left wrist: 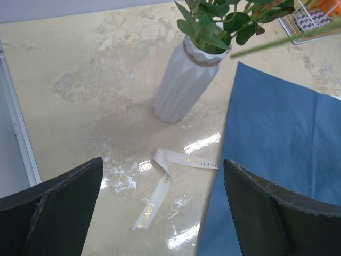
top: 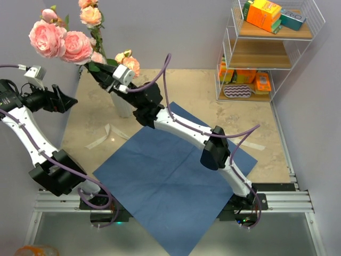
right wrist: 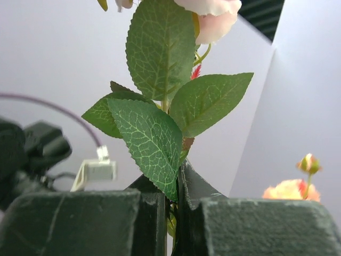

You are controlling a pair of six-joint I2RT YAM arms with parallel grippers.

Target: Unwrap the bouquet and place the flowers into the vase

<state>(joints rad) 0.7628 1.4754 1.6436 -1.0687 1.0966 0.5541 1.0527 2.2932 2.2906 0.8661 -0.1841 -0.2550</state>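
Note:
The flowers (top: 59,41), pink roses on green stems, stand tilted over the table's far left. My right gripper (top: 99,72) is shut on their stems just below the leaves. In the right wrist view its jaws (right wrist: 173,213) pinch a thin stem under big green leaves (right wrist: 154,122). The vase (left wrist: 186,80), white and ribbed, stands upright with leaves (left wrist: 213,21) at its mouth; in the top view the vase (top: 121,105) is partly hidden by the right arm. The blue paper (top: 170,181) lies unfolded and flat. My left gripper (top: 66,100) hangs open at the left, empty, its fingers (left wrist: 53,213) wide apart.
A beige ribbon (left wrist: 165,178) lies loose on the table between the vase and the paper, seen too in the top view as the ribbon (top: 106,136). A white wire shelf (top: 272,53) with boxes stands at the back right. Walls close in the left and right sides.

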